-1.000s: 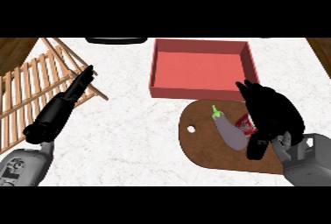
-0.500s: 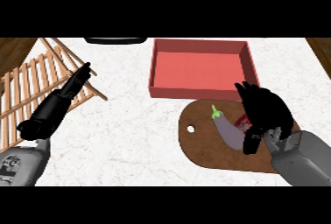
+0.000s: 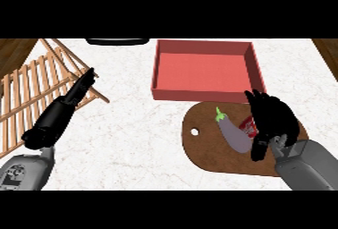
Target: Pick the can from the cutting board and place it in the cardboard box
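We see our right hand (image 3: 272, 117) low over the cutting board (image 3: 208, 147), covering most of the can (image 3: 248, 127). Only a red and white sliver of the can shows at the hand's left edge, still on the board. The hand hides the grip, so we cannot tell whether it is closed on the can. Just left of this hand, touching or nearly touching the can, lies an eggplant (image 3: 232, 134) with its green stem pointing away from us. Beyond the hand sits the red box (image 3: 201, 94), its near wall just past the board. Our left hand (image 3: 80, 88) stretches out straight and pressed together above the counter (image 3: 132, 134), beside the wooden rack (image 3: 26, 94).
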Controlling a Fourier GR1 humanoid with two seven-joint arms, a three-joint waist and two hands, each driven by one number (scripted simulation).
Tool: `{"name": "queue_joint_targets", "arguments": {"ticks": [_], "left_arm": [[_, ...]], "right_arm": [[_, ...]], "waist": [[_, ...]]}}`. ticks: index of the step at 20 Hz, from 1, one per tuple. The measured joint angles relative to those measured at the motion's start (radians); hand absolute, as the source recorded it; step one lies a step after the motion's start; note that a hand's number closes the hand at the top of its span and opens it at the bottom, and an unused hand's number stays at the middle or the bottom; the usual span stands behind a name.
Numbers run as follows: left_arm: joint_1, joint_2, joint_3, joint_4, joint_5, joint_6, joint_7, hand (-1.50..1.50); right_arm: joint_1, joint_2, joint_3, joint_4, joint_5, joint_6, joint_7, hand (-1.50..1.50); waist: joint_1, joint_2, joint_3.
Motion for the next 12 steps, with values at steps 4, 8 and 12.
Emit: {"name": "queue_joint_targets", "arguments": {"ticks": [4,8,12], "left_arm": [[-0.006,-0.008,0.016,0.014,-0.016,-0.016,-0.007,0.0],[-0.013,-0.019,0.034,-0.004,-0.027,-0.029,0.019,0.0],[-0.012,-0.036,0.041,-0.007,-0.04,-0.04,0.02,0.0]], "right_arm": [[0.011,0.026,-0.039,0.039,0.046,0.018,-0.027,-1.5],[0.032,0.048,-0.081,0.072,0.083,0.038,-0.08,1.5],[0.042,0.076,-0.071,0.094,0.15,0.031,-0.149,1.5]], "waist": [[0.001,0.001,0.0],[0.001,0.0,0.0],[0.002,0.001,0.0]]}}
